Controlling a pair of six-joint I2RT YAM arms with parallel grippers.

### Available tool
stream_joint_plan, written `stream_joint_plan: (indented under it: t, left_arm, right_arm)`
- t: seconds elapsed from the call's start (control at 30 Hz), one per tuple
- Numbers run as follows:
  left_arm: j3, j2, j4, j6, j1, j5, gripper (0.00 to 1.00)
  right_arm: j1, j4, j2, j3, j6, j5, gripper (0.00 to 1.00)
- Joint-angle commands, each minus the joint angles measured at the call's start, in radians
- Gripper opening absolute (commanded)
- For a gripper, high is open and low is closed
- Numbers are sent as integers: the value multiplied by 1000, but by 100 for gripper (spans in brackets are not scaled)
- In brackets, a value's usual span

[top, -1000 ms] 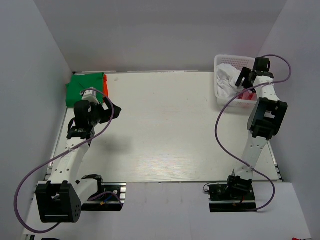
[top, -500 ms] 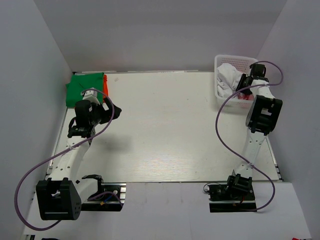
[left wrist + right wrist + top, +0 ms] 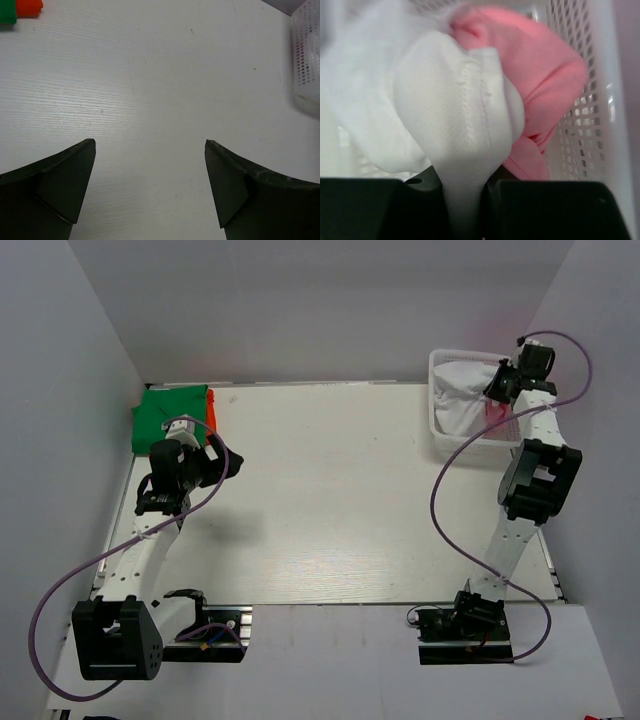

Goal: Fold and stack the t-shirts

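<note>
T-shirts: four in all.
Green t-shirt [image 3: 170, 418]: one.
Orange t-shirt [image 3: 211, 416]: one, with only an edge showing beside the green one.
White t-shirt [image 3: 462, 400]: one, as far as the bunched, blurred folds in the right wrist view let me count.
Salmon pink t-shirt [image 3: 545, 70]: one.
Basket [image 3: 436, 430]: one, of white plastic lattice, holding two of the four shirts.
Surface [image 3: 330, 500]: one, carrying the other two shirts.
Arms: two, the left arm [image 3: 150, 540] and the right arm [image 3: 520, 510].
Purple cables [image 3: 33, 640]: two, one along the left arm and one along the right [image 3: 431, 498].
</note>
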Motion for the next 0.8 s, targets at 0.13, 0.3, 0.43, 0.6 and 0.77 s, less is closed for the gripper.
stream_joint_plan:
  t: [0.13,0.3,0.43,0.6,0.77]
  left_arm:
    - [25,-26,13,2,-3,17,100]
    - [25,-26,13,-7,-3,36,100]
    - [25,-36,13,-7,-3,45,100]
    - [16,-54,13,-16,-3,45,100]
    - [16,-54,13,-25,-3,45,100]
  right_arm:
    - [4,206,-339,-31,7,-144,0]
    - [7,259,-454,-6,59,-293,0]
    - [16,284,-500,47,131,-408,0]
    - [58,365,-526,80,252,-605,0]
    - [180,404,-532,71,284,-712,0]
